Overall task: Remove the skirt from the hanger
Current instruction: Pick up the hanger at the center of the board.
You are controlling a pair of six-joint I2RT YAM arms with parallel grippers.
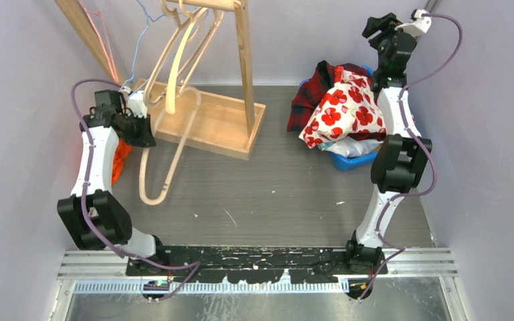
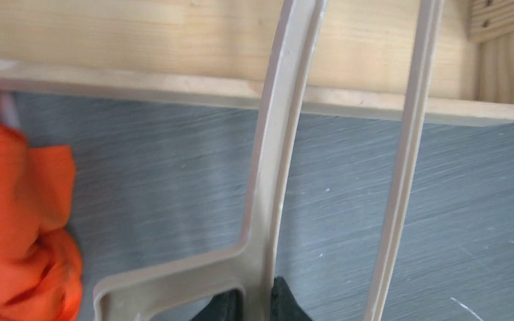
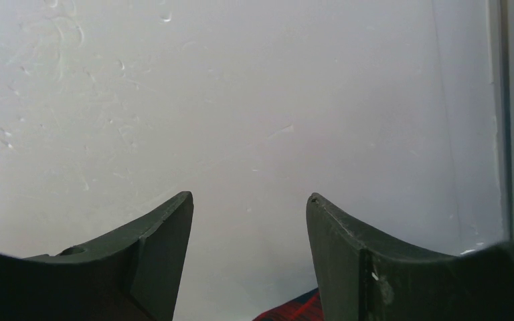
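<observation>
Now the left end effector (image 2: 257,305) is barely pinching the thin hanger (image 2: 271,167), risking a slip; the right end effector (image 3: 249,231) is gaping.

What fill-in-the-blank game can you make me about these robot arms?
1. The left gripper is shut on a beige ____.
2. The crumpled cloth near that gripper is ____.
3. The right gripper stands ____, holding nothing.
4. The flowered cloth lies on top of a ____ basket.
Missing words: hanger, orange, open, blue.
</observation>
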